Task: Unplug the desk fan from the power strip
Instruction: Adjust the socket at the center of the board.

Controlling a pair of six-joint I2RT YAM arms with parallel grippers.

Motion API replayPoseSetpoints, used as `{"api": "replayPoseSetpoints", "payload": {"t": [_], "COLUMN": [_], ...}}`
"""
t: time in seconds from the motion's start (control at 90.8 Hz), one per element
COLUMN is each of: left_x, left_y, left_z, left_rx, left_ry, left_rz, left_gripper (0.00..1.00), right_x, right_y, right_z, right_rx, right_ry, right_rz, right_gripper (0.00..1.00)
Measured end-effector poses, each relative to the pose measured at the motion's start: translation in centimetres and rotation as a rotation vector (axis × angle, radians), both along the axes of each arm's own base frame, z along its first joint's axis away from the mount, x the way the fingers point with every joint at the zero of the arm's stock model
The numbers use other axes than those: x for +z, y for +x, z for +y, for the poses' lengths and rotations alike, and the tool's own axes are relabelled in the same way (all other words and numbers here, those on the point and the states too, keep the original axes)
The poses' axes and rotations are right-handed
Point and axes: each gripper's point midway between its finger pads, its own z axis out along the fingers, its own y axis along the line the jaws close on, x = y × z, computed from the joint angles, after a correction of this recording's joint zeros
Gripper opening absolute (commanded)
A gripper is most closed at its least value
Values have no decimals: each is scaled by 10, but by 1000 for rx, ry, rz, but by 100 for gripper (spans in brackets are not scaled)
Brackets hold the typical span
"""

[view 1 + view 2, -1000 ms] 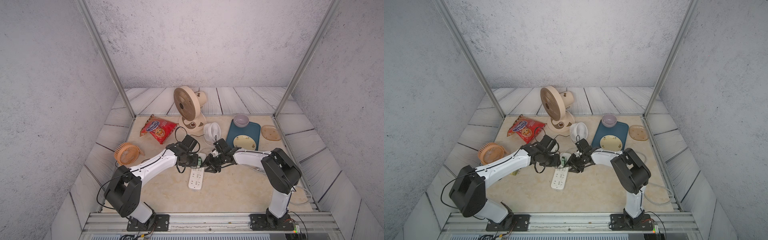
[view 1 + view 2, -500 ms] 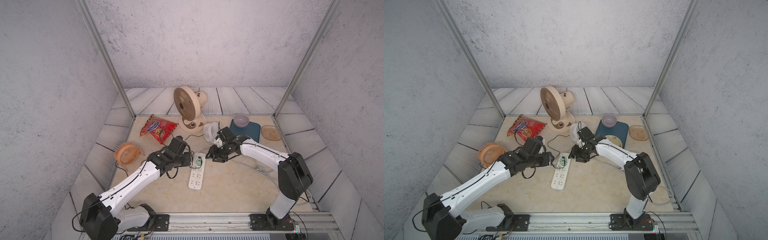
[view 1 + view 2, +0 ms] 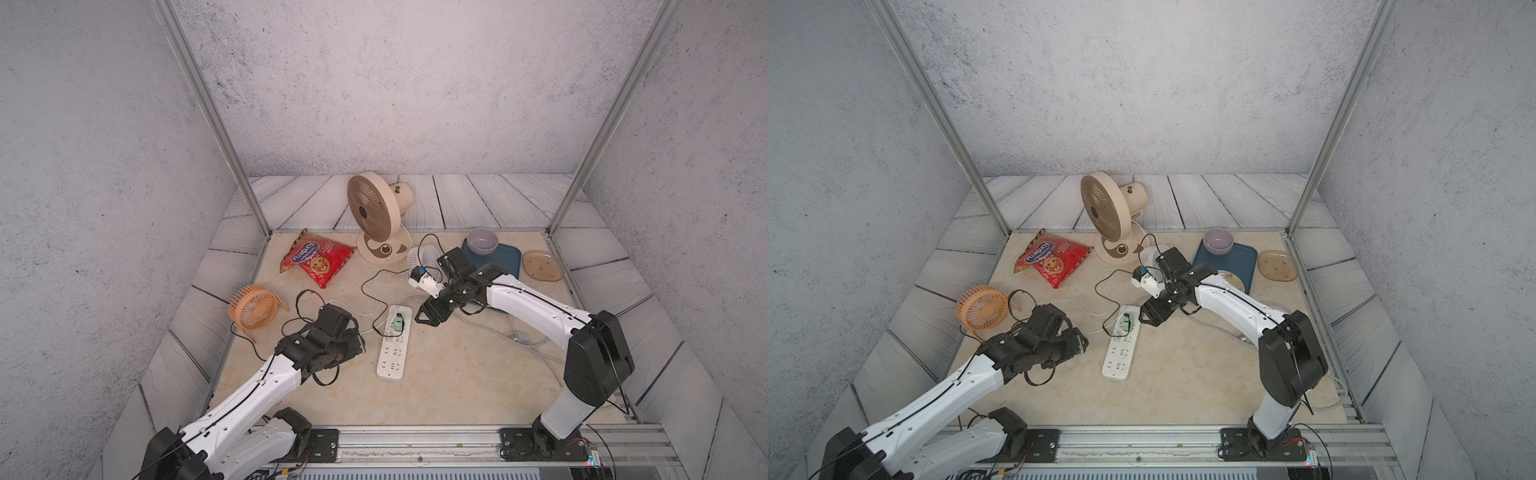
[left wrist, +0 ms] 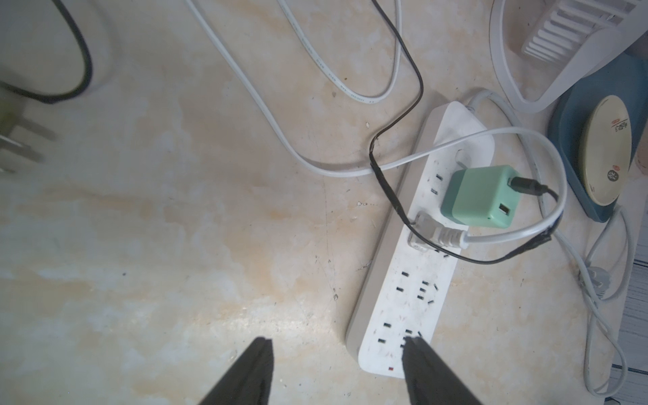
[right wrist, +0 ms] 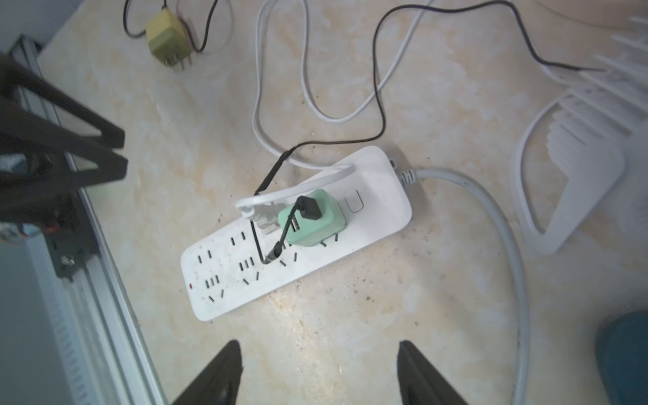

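At centre, power strip [image 3: 391, 353], white, perhaps scuffed

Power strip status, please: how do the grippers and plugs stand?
Left gripper open, empty; right gripper the same. Power strip: green adapter and white plug seated. Yellow-green adapter loose on table. Black cable crosses white plug.

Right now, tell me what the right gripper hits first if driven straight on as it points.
Most likely the power strip, near the green charger; the right gripper stands open and aims at it. Depth is unclear: it might touch bare table just short.
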Motion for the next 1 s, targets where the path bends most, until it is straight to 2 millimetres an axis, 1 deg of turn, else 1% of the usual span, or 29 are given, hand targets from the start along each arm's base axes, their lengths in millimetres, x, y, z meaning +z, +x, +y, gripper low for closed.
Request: {"api": "replayPoseSetpoints", "payload": {"t": [0.143, 0.264, 0.319, 0.473, 0.583, 0.65, 0.793, 1.002], "left_x": [-7, -6, -5, -5, -6, -7, -13, -25], "left_y": [-7, -9, -10, -12, -12, -12, -12, -5], "left_z": [6, 10, 11, 16, 18, 18, 16, 1], "left_rx": [25, 41, 47, 61, 69, 70, 67, 36], "left_ry": [-11, -19, -21, -18, -15, -14, -10, -45], "left_rz": [19, 20, 20, 29, 36, 40, 65, 104], "left_gripper": [75, 77, 77, 78, 78, 78, 76, 72], "right_x": [-19, -31, -36, -51, -63, -66, -64, -67], "right_y": [-6, -5, -3, 13, 17, 18, 19, 17], "right_z": [0, 7, 13, 31, 38, 41, 49, 61], "right_rx": [196, 302, 332, 365, 377, 381, 394, 424], "right_ry": [-7, 28, 45, 71, 77, 82, 106, 117], "right_rz": [-118, -219, -248, -287, -290, -293, -307, -317], "right_gripper": [75, 74, 73, 69, 69, 69, 68, 62]}}
